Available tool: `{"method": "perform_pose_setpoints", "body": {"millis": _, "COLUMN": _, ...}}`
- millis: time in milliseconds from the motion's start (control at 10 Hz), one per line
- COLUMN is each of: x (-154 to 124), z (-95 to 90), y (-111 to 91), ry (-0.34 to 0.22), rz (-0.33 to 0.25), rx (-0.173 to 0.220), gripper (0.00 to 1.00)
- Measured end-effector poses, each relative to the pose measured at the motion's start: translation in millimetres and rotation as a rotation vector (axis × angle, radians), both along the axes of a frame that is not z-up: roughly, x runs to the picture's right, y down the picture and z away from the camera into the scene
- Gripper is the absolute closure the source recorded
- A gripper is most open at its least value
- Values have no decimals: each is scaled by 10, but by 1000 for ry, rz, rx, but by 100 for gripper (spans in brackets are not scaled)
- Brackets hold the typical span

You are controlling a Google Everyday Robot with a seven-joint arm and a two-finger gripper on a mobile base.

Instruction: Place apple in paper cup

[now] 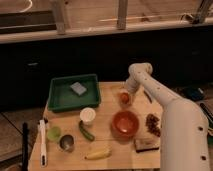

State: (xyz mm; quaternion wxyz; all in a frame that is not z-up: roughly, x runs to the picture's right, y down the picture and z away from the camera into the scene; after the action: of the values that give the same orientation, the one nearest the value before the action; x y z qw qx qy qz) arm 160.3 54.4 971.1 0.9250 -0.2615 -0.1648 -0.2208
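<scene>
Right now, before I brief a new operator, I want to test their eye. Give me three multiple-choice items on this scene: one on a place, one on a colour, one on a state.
1. Where is the apple?
A) in the green tray
B) on the table, just behind the red-orange bowl
C) on the floor

2. What colour is the paper cup?
A) black
B) green
C) white

3. How does the paper cup stand?
A) upright, apart from the apple
B) on its side
C) stacked inside the bowl

Answers:
1 B: the apple sits behind the bowl, with the gripper right at it.
2 C: it is white with a pale cream rim.
3 A: its round rim faces up, in front of the tray.
</scene>
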Motion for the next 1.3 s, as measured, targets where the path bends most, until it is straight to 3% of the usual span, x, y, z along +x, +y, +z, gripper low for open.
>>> {"method": "perform_pose_setpoints", "body": {"millis": 600, "x": -45, "z": 80, "y": 11, "ry": 11, "rz": -6, "rx": -11, "gripper": 36}}
{"method": "perform_pose_setpoints", "body": {"millis": 900, "x": -51, "z": 85, "y": -11, "ry": 20, "rz": 3, "rx": -9, "gripper": 66}}
{"method": "perform_pose_setpoints", "body": {"millis": 1100, "x": -61, "z": 86, "y": -22, "ry": 24, "rz": 6, "rx": -9, "gripper": 71}}
{"method": "perform_pose_setpoints", "body": {"millis": 1300, "x": -85, "z": -5, "y": -90, "ry": 27, "rz": 0, "rx": -8, "gripper": 88}}
